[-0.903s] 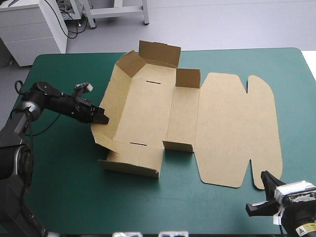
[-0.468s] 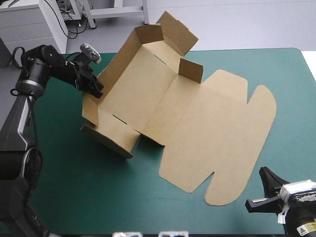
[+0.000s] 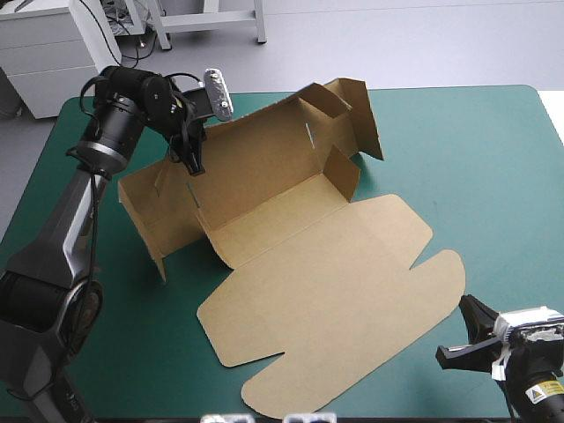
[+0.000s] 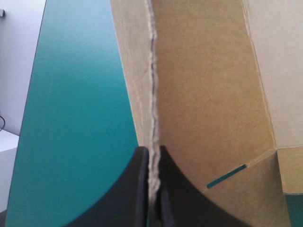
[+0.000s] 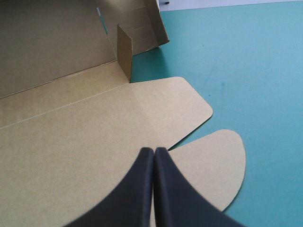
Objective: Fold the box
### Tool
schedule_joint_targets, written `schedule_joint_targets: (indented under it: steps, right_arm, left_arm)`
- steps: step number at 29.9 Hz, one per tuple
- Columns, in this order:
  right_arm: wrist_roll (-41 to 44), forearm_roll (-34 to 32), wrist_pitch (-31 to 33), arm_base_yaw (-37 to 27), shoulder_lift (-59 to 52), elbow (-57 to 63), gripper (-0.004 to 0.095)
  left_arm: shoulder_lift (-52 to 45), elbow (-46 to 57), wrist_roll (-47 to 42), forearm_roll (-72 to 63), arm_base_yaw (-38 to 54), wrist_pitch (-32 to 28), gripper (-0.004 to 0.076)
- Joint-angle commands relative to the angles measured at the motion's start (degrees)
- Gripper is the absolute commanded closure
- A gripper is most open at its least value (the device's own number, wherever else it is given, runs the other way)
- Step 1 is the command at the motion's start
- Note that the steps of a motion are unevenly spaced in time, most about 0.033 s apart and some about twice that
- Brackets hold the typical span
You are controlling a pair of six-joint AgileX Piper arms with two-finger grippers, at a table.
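The box (image 3: 291,220) sits mid-table, half raised. Its long axis runs diagonally from the table's left side toward the far right corner. The left claw (image 4: 152,158) pinches the top edge of the long wall (image 3: 256,154), its fingers all but closed with the board between them. Ahead of this claw the wall's edge runs on, with bare teal-green cover (image 3: 493,176) to one side and the box's inside to the other. Flaps stand at both ends of the wall. The lid (image 3: 335,300) lies flat, spreading toward the right claw (image 5: 154,153), which is closed on nothing. The lid's rounded tabs (image 5: 218,161) lie just ahead of and beside this claw. Past the tabs, open cover reaches the table's right and far edges.
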Motion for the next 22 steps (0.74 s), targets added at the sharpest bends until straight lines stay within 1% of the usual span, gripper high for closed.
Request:
schedule_joint_targets:
  steps: [1, 6, 13, 16, 22]
  right_arm:
    - [-0.86, 1.15, -3.93, 0.15, 3.15, -1.51, 0.0925]
    - [-1.82, 1.15, -4.31, 0.15, 4.88, -1.51, 0.0925]
    - [-1.82, 1.15, -4.74, 0.15, 5.0, -1.51, 0.0925]
    - [-1.82, 1.06, -4.82, 0.15, 5.0, -1.51, 0.0925]
    - [-1.82, 0.77, -4.96, 0.15, 5.0, -1.51, 0.0925]
  left_arm:
    - [-3.19, -0.1, 0.03, -0.8, -4.16, 2.46, 0.0731]
    - [-6.01, 4.12, 0.03, 0.0, -9.54, 1.68, 0.0731]
    - [-13.24, 13.85, -1.55, 13.71, -18.06, -5.58, 0.0731]
    - [-17.08, 20.06, -1.69, 15.34, -20.31, -10.81, 0.0731]
    - [-24.98, 33.87, -1.38, 23.11, -22.08, -24.0, 0.0731]
